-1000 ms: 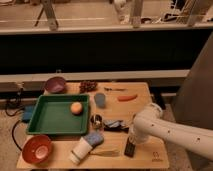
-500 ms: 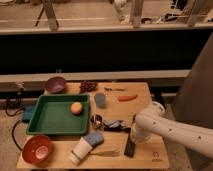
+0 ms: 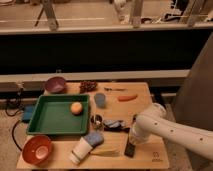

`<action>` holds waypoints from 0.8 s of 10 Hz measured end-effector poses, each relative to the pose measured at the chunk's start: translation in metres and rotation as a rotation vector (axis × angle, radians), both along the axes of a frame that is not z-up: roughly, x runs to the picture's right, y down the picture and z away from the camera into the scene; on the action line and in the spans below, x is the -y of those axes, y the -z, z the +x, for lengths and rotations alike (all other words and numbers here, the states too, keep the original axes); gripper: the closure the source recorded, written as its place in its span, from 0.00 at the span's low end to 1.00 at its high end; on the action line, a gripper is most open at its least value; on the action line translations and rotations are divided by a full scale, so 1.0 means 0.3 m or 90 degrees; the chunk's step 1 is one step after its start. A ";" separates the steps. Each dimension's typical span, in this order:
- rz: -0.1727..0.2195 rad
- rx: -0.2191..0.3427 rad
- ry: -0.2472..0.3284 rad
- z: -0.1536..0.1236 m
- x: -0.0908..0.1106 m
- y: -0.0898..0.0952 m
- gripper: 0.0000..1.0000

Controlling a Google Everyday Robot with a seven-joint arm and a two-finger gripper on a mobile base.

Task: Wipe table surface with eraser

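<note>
The light tan table surface holds several objects. The eraser, a small black oblong block, lies near the front edge, right of centre. My white arm reaches in from the right and bends down to it. My gripper is at the eraser's far end, directly over it, and the arm hides where they meet. I cannot tell whether it holds the eraser.
A green tray with an orange fruit is on the left. Around it are a purple bowl, a red bowl, a tipped white cup, a blue-grey pad, a blue cup and a carrot.
The arm has shifted only slightly over the eraser. The eraser and the other objects stay where they were.
</note>
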State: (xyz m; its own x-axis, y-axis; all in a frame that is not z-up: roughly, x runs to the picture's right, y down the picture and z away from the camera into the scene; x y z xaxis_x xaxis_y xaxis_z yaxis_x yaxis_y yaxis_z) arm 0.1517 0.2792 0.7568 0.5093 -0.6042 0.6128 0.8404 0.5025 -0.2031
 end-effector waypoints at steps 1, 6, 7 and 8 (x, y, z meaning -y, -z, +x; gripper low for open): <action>0.002 0.007 -0.006 0.003 0.004 0.003 0.20; 0.003 0.021 -0.004 -0.004 0.011 0.007 0.20; 0.005 0.023 -0.001 -0.007 0.012 0.008 0.20; 0.008 0.022 0.005 -0.006 0.010 0.009 0.20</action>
